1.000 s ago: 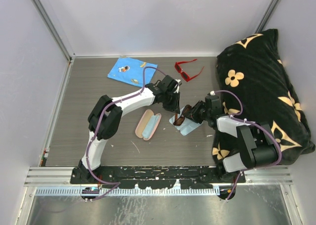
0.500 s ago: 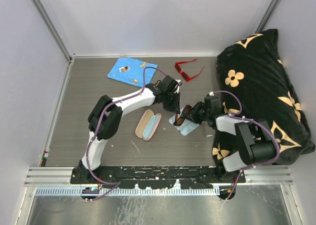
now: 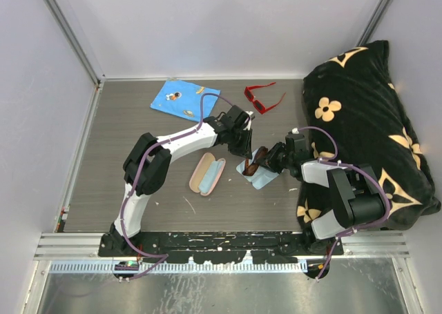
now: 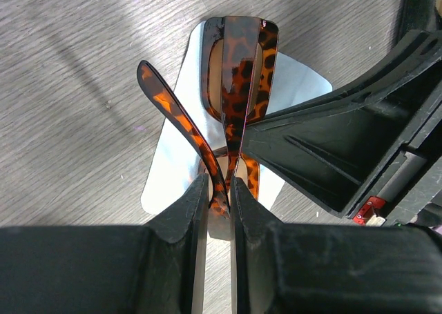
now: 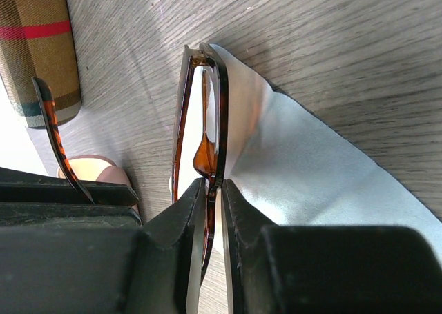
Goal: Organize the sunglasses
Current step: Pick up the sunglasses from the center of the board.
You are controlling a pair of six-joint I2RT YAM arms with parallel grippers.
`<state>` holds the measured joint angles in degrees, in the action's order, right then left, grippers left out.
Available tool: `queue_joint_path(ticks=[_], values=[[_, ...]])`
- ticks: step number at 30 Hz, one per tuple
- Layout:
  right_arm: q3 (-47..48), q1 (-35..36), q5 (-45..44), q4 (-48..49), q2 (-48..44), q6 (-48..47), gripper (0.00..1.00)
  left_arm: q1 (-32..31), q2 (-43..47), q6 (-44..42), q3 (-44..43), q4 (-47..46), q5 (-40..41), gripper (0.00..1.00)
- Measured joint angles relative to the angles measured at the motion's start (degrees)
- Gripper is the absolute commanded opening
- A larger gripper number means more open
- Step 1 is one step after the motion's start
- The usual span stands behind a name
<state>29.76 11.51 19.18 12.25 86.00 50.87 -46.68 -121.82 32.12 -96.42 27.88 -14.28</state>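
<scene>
The dark brown tortoise sunglasses [image 3: 255,160] are held on edge above a pale blue cloth [image 3: 265,179], between both arms. My left gripper [image 3: 247,150] is shut on their two temple arms [image 4: 219,193]. My right gripper [image 3: 266,161] is shut on the front frame [image 5: 210,183], with the lens standing upright. The red angular sunglasses [image 3: 264,97] lie on the table at the back, apart from both grippers. The pink oval case [image 3: 207,173] lies open to the left of the cloth.
A blue printed cloth [image 3: 184,98] lies at the back left. A large black cushion with tan flowers [image 3: 369,128] fills the right side. A striped tan case end [image 5: 38,41] shows in the right wrist view. Grey walls enclose the table.
The right arm's wrist has shifted very slightly; both grippers still hold the brown sunglasses in the same place.
</scene>
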Motion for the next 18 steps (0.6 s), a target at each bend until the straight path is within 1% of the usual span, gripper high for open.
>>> queue_joint_path(ticks=[5,10,15,18], values=[[0.04,0.00,0.37,0.57,0.31,0.00,0.12,-0.04,0.00,0.02,0.00,0.07,-0.02,0.00],[0.04,-0.02,0.46,1.25,0.31,0.02,0.02,-0.15,0.00,0.00,0.00,0.24,-0.07,0.00],[0.04,-0.02,0.46,1.33,0.22,-0.24,0.00,-0.15,0.00,-0.02,0.00,0.22,-0.07,0.08],[0.04,-0.02,0.44,1.11,-0.31,-0.83,0.00,-0.13,0.00,-0.04,-0.13,0.24,-0.31,0.16]])
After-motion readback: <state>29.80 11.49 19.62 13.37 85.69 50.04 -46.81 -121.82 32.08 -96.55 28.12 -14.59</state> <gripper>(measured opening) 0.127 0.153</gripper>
